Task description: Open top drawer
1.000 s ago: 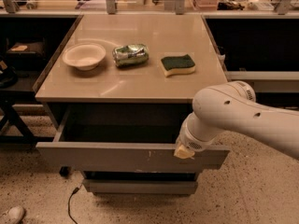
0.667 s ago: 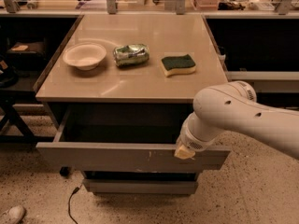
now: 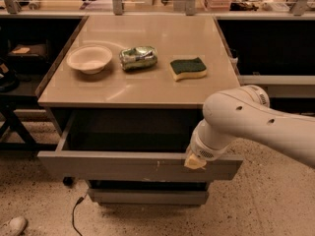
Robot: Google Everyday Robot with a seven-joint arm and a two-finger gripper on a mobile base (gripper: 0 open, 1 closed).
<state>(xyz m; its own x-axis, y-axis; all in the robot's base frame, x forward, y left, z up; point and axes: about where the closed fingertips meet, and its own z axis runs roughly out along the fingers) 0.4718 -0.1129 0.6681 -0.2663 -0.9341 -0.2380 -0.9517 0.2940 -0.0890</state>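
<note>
The top drawer (image 3: 123, 167) is a wide grey drawer with a flat front and small pale scratches right of centre. It stands pulled out from under the beige table top (image 3: 147, 85), and its dark interior shows. My gripper (image 3: 195, 162) is at the drawer front's top edge, right of centre, at the end of the white arm (image 3: 246, 122). The arm covers most of it.
On the table top lie a white bowl (image 3: 89, 58), a crushed green can (image 3: 138, 57) and a green and yellow sponge (image 3: 188, 68). A narrower grey drawer front (image 3: 147, 196) sits below. A black cable (image 3: 76, 213) trails on the speckled floor. Dark shelving stands at both sides.
</note>
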